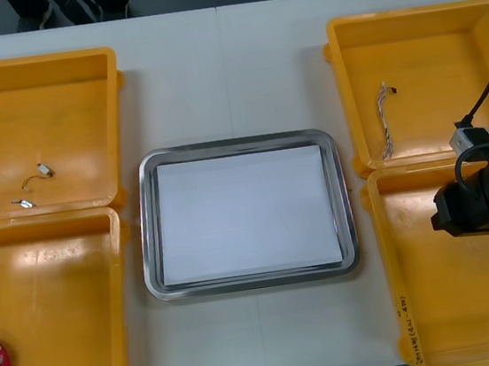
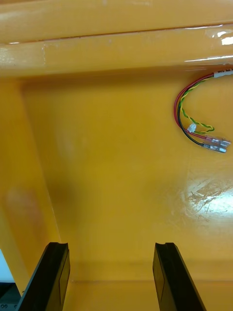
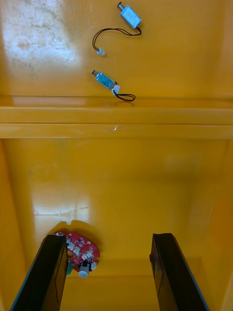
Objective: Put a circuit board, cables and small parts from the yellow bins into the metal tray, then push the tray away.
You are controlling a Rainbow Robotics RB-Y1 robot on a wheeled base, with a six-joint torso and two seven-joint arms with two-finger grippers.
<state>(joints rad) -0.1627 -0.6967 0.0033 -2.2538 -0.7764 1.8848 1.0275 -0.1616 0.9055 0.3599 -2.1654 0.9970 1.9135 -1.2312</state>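
Note:
The metal tray, white inside, lies at mid-table with nothing in it. My left gripper hangs open over the near left yellow bin. A round red circuit board lies on that bin's floor partly behind one finger, showing between the two. Two small metal parts with black leads lie in the far left bin. My right gripper is open over the near right bin. A red and yellow cable lies well ahead of its fingers.
A twisted blue and white cable lies in the far right bin. My right arm hangs over the near right bin's far wall. Bare table runs around the tray and out to the far edge.

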